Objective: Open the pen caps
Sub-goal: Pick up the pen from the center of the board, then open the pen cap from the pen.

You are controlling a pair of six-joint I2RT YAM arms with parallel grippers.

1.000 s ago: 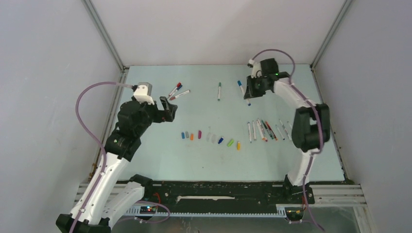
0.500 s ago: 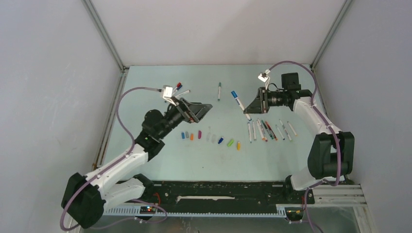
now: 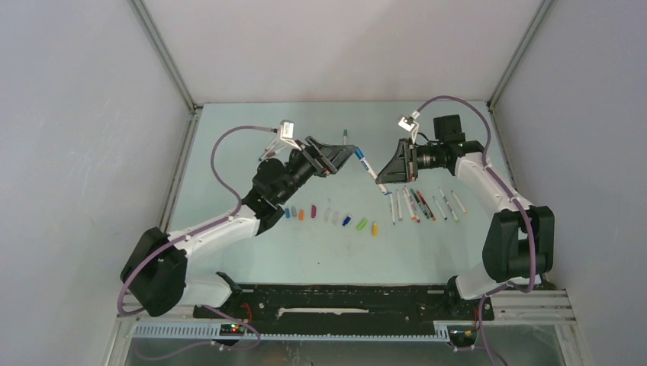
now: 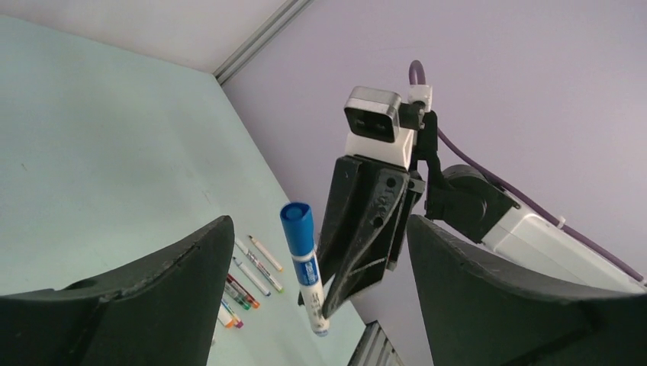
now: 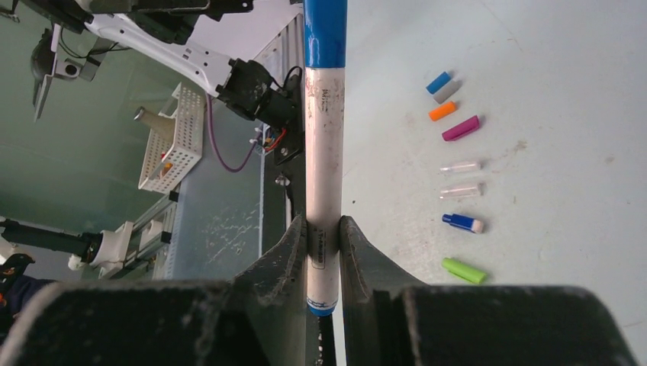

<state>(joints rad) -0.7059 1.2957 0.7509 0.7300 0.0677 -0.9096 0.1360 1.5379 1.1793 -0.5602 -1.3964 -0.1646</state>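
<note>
Right gripper (image 3: 384, 178): arm raised mid-worktop, reaching left, jaws clamped on the lower end of a white pen (image 5: 322, 175) held above the worktop (image 3: 305, 252). Blue cap (image 4: 297, 226) on the pen's far end, pointing at the left gripper (image 3: 339, 158). Left gripper: arm stretched right, jaws wide apart, the cap between them, untouched. Loose caps (image 3: 330, 217) in a row on the worktop below
</note>
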